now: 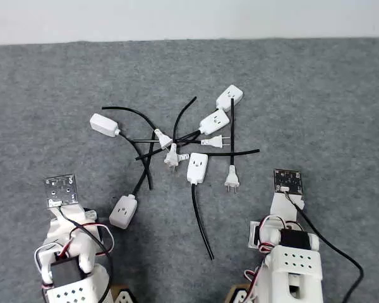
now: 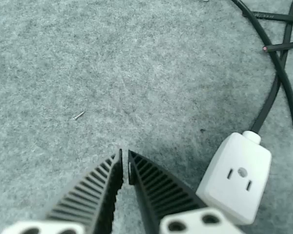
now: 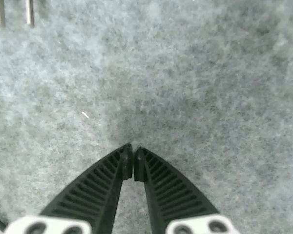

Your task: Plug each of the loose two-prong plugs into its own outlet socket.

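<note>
We found both arms folded low at the near edge of the grey bench, the left arm at about 7 o'clock and the right arm at about 5 o'clock, each wrist tipped down toward the surface. The left claw was closed to a hairline slit with nothing in it. The right claw was pinched tip to tip, likewise empty, over bare bench. Near the left claw lay the nearest socket, face up, its long axis running 7 to 1 o'clock and its black cord leaving the 1 o'clock end. The middle socket lay with its axis 12 to 6, cord trailing off toward 6 o'clock. The far-left socket lay along 10 to 4, cord at the 4 o'clock end. The lone plug sat nearest the right arm, prongs toward 6 o'clock, cord running straight toward 12. The sideways plug lay along 9 to 3, prongs toward 3 o'clock, amid the crossing cords at the bench's centre.
</note>
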Robot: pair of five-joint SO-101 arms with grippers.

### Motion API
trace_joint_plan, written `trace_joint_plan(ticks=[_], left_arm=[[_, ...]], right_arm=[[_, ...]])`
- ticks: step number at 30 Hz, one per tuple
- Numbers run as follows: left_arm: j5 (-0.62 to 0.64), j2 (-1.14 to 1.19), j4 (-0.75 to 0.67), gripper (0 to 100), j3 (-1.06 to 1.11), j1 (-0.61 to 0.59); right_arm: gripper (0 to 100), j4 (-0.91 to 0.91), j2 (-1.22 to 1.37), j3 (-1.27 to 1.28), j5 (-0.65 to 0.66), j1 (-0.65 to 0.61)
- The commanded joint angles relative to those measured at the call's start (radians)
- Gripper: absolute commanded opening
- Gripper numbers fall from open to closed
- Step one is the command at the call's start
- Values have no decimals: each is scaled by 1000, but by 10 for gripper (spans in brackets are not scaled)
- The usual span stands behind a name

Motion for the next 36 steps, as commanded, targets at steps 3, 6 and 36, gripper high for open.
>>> trace_joint_plan(ticks=[3,6,36], left_arm=[[-17,-5,2,14,-10,-3],[-17,-5,2,14,-10,-3],[-17,-6,-86,15,-101,51]], right_arm=[[9,-18,1,-3,-9,13],[9,-18,1,-3,-11,15],[12,-54,1,-29,-12,8]])
